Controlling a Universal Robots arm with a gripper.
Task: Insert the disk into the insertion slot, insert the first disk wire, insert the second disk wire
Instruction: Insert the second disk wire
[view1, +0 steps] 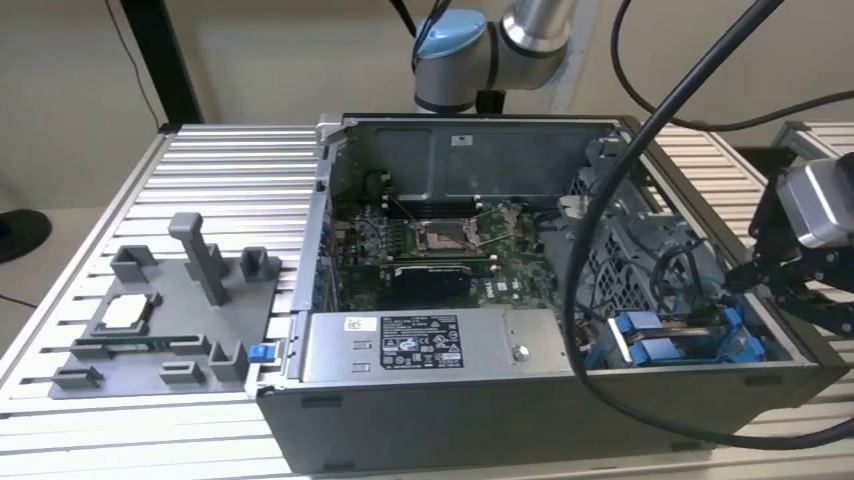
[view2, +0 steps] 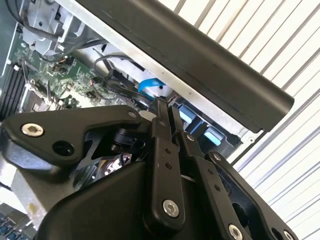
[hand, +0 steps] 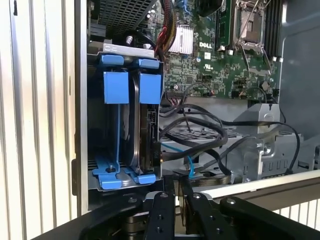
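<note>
First wrist view: the gripper (hand: 178, 192), fingers closed on the end of a cable, hovers beside the insertion slot (hand: 125, 120).

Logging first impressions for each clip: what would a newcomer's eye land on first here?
Most likely the open grey computer case in the middle of the exterior view, its green motherboard bare. Next, the bright blue carriers of the insertion slot in the case's corner at the exterior view's right, where the disk sits upright in the first wrist view. The gripper hangs just outside that corner, by loose black cables.
</note>
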